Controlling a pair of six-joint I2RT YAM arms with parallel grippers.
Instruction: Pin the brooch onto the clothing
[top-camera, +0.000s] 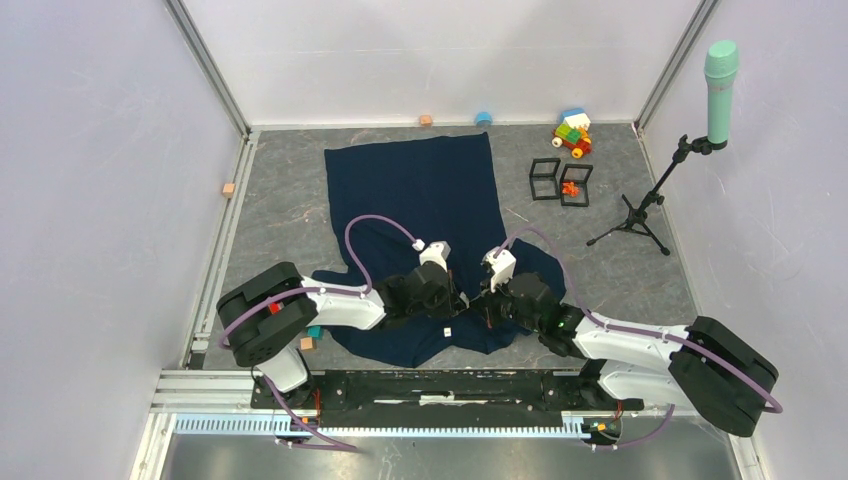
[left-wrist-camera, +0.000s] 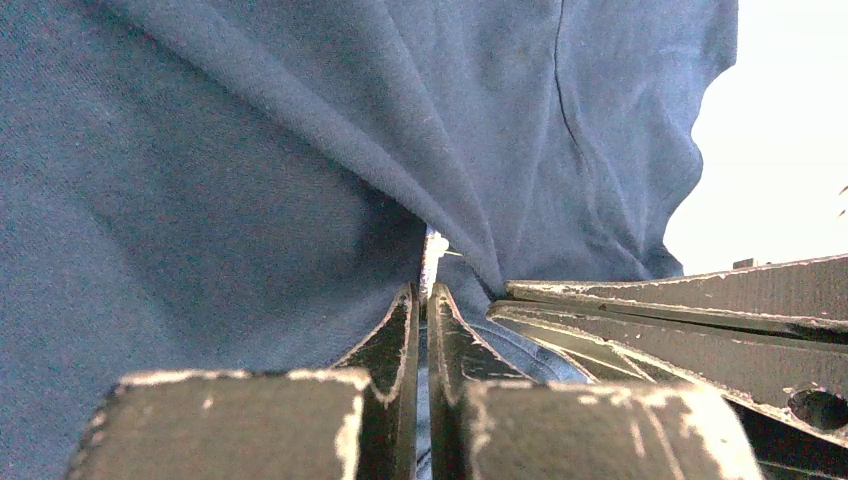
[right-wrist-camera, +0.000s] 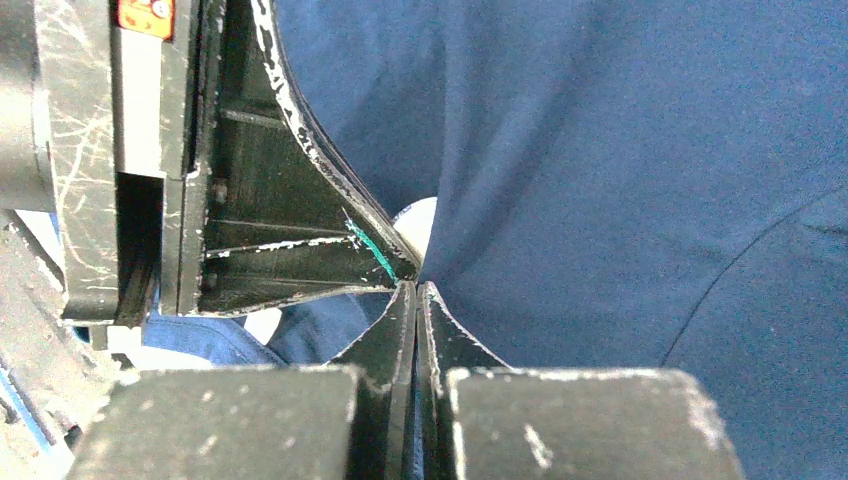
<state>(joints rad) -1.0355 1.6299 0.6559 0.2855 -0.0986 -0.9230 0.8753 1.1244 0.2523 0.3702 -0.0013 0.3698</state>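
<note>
The clothing (top-camera: 430, 190) is a dark navy shirt spread on the grey table, its near part bunched under both grippers. My left gripper (top-camera: 462, 298) and right gripper (top-camera: 484, 300) meet tip to tip over that bunched part. In the left wrist view the left gripper (left-wrist-camera: 427, 295) is shut, and a thin silvery piece, apparently the brooch (left-wrist-camera: 432, 258), sticks out of its tips against a fold of the shirt (left-wrist-camera: 220, 180). In the right wrist view the right gripper (right-wrist-camera: 417, 290) is shut on a pinch of the shirt (right-wrist-camera: 620, 170), right beside the left gripper's finger (right-wrist-camera: 280, 230).
A small white piece (top-camera: 446, 330) lies on the shirt's near edge. Two black wire cube frames (top-camera: 560, 182) and a toy block pile (top-camera: 573, 133) stand at the back right. A teal microphone on a tripod (top-camera: 640, 205) stands at the right. Small blocks (top-camera: 228, 189) lie along the edges.
</note>
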